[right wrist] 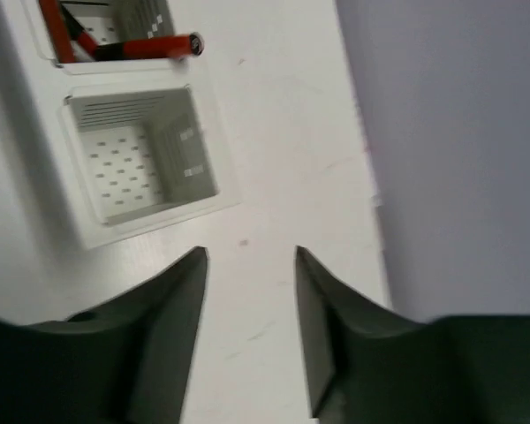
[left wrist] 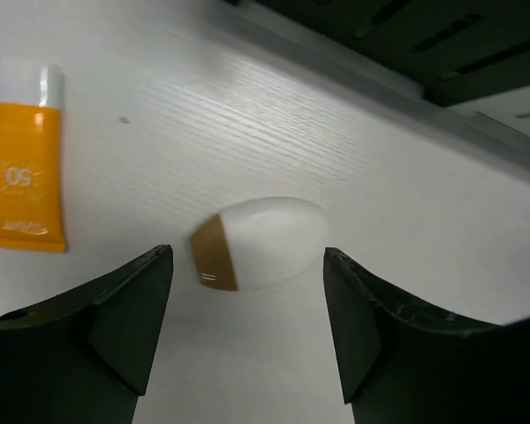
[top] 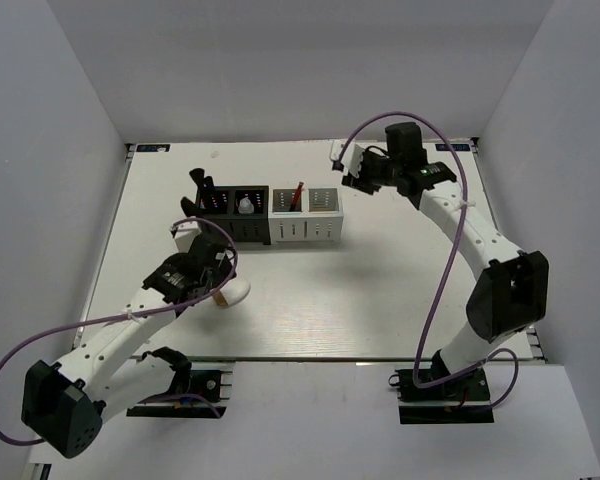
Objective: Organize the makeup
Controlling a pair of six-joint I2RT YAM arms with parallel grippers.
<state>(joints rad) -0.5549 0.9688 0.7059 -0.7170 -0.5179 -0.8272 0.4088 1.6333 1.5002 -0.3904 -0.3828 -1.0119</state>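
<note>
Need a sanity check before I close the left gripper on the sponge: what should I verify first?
1. The left gripper is open: ok.
2. The sponge sits centred between its fingers: ok.
3. The orange tube is clear of the grasp: ok, it lies off to one side.
4. Fingers are low enough to catch the sponge: not yet.
5. The right gripper is open, empty and far off by the white organizer: ok.

Matt white sponge (left wrist: 261, 243), glossy orange plastic tube (left wrist: 26, 168), wood-grained white table (left wrist: 336, 132), matt perforated plastic box (right wrist: 181, 146)
</note>
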